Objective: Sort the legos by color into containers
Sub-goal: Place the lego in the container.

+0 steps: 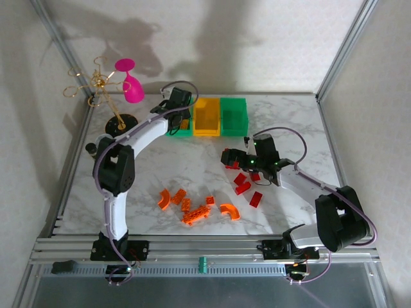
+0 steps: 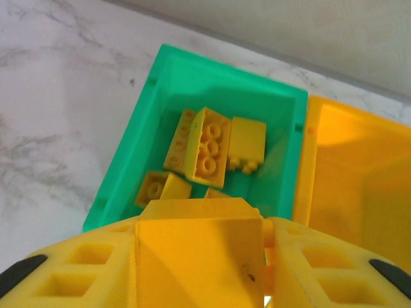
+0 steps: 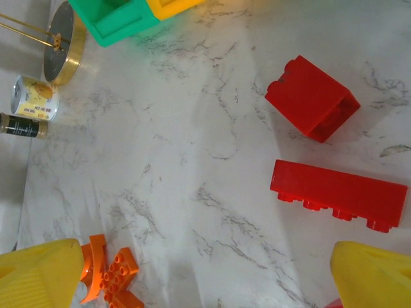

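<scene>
Over the left green container [image 1: 180, 130] hangs my left gripper [image 1: 174, 104], shut on a yellow lego [image 2: 199, 256] held between its fingers. Several yellow legos [image 2: 209, 151] lie inside that container [image 2: 135, 173]. A yellow-orange container [image 1: 207, 117] and a second green container [image 1: 234, 115] stand to its right. My right gripper [image 1: 231, 157] hovers open over the marble with nothing between its fingers [image 3: 38, 276]. Red legos [image 1: 245, 184] lie beside it: a short block [image 3: 313, 96] and a long one [image 3: 337, 194]. Orange legos [image 1: 192, 208] are scattered near the front.
A gold wire stand [image 1: 99, 83] on a black base and a pink glass [image 1: 131, 85] stand at the back left. A small round can [image 3: 35, 99] lies near the stand's base [image 3: 61, 42]. Frame posts and walls close in the table.
</scene>
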`<move>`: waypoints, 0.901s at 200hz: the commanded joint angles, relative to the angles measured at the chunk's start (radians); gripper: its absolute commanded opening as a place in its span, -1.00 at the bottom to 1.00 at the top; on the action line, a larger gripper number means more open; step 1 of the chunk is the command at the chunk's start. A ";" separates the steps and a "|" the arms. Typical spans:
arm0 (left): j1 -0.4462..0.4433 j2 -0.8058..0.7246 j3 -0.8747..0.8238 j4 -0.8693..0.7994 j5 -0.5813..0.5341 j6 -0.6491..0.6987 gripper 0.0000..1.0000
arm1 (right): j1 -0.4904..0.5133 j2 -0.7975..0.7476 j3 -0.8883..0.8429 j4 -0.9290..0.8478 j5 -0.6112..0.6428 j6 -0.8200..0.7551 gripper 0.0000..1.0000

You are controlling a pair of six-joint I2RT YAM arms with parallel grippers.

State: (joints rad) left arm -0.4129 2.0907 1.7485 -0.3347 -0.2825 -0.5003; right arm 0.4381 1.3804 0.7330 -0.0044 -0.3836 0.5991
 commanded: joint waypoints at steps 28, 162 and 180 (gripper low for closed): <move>0.020 0.179 0.240 -0.050 0.000 0.047 0.06 | 0.019 0.016 0.079 -0.044 0.066 -0.027 0.98; -0.142 -0.589 -0.560 0.038 0.178 -0.070 0.64 | 0.184 -0.205 0.081 -0.484 0.346 -0.036 0.98; -0.199 -0.681 -0.692 0.014 0.183 -0.109 0.73 | 0.241 -0.230 0.073 -0.560 0.404 -0.007 0.98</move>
State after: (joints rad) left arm -0.5495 1.4853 1.2041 -0.2996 -0.1387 -0.5480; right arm 0.6193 1.1873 0.8062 -0.4053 -0.0925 0.5594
